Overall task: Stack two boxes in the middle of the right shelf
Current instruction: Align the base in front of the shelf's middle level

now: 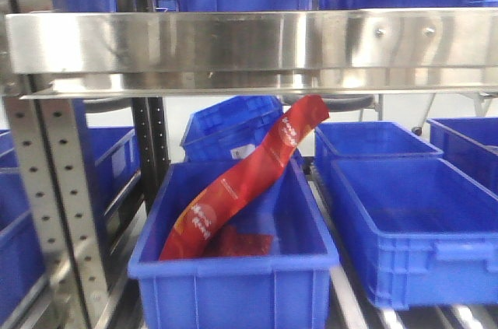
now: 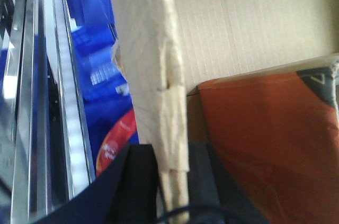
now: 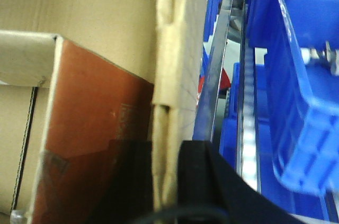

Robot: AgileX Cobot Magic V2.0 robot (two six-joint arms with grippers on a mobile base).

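Pinching the big plain carton (image 2: 238,28) by its side wall with the left gripper (image 2: 172,181), jaws squeezed down to the cardboard's thickness, a black pad either side. Same from the right gripper (image 3: 165,181): clamped on the opposite wall, nearly closed around the ragged edge. Just inside both walls, an orange-brown panel (image 2: 265,144). Up front, looking straight at the steel shelf (image 1: 249,41), broad lip across the top. Below it, a blue bin (image 1: 233,267) with a red packet (image 1: 249,181) leaning out. Cannot tell how near the carton sits to the shelf.
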